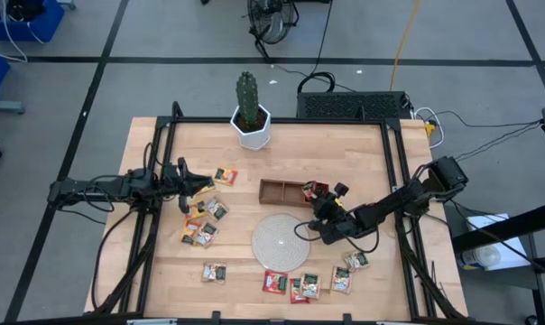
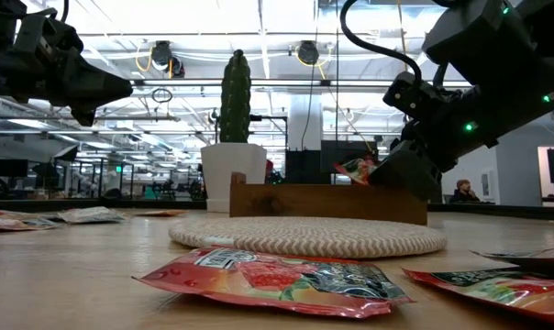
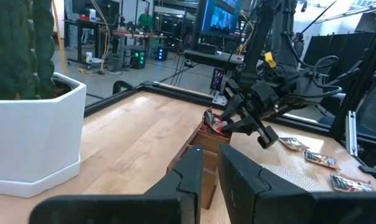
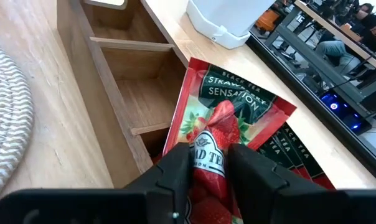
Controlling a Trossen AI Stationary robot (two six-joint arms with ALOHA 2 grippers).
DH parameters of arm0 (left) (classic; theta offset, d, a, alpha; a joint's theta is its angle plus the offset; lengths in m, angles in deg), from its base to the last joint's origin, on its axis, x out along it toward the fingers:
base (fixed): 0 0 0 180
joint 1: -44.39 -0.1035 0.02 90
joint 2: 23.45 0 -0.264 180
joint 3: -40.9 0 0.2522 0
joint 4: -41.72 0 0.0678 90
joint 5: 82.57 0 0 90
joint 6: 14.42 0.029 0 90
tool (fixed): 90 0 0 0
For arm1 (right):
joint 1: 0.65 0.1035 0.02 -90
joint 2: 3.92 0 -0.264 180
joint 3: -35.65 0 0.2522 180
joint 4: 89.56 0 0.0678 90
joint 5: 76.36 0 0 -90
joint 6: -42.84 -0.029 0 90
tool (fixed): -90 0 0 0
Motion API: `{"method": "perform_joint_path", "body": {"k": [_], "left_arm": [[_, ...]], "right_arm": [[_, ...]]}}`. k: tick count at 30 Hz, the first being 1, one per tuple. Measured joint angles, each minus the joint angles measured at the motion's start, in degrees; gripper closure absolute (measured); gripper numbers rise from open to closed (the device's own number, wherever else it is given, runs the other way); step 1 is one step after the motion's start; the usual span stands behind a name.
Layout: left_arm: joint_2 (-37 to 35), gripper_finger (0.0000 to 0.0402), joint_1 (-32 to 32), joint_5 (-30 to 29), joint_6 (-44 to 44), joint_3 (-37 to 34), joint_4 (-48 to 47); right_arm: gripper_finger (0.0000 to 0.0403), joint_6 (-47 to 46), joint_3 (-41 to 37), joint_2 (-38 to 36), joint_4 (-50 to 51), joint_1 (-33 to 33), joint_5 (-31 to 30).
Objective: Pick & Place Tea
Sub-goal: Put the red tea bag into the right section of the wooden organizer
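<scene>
From above, the right gripper (image 1: 319, 192) stands over the right end compartment of the brown three-compartment wooden tray (image 1: 277, 190), and a red square tea sachet (image 1: 310, 189) shows at its tip there. The round pale woven disc (image 1: 281, 240) lies just below this gripper, and more red, green and orange-yellow tea sachets (image 1: 304, 286) are spread beyond the disc. The left gripper (image 1: 205, 184) hovers well apart from the tray, near a group of sachets (one orange-yellow sachet (image 1: 226, 176) lies just beside its tip). From table height, the right gripper (image 2: 380, 170) leans down to the tray's top edge with the red sachet (image 2: 355, 169) at its tip. In the left wrist view, the left fingers (image 3: 238, 174) stand nearly together, with nothing between them. In the right wrist view, the right fingers (image 4: 175, 169) stand on both sides of the red strawberry sachet (image 4: 228, 121); I cannot tell if they clamp it.
</scene>
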Motion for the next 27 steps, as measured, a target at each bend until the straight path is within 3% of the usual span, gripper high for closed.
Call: {"method": "perform_joint_path", "body": {"k": [27], "left_arm": [[0.0, 0.035, 0.0, 0.0, 0.0, 0.0, 0.0]], "right_arm": [[0.0272, 4.1, -0.1, -4.2, 1.1, 0.0, 2.2]]}}
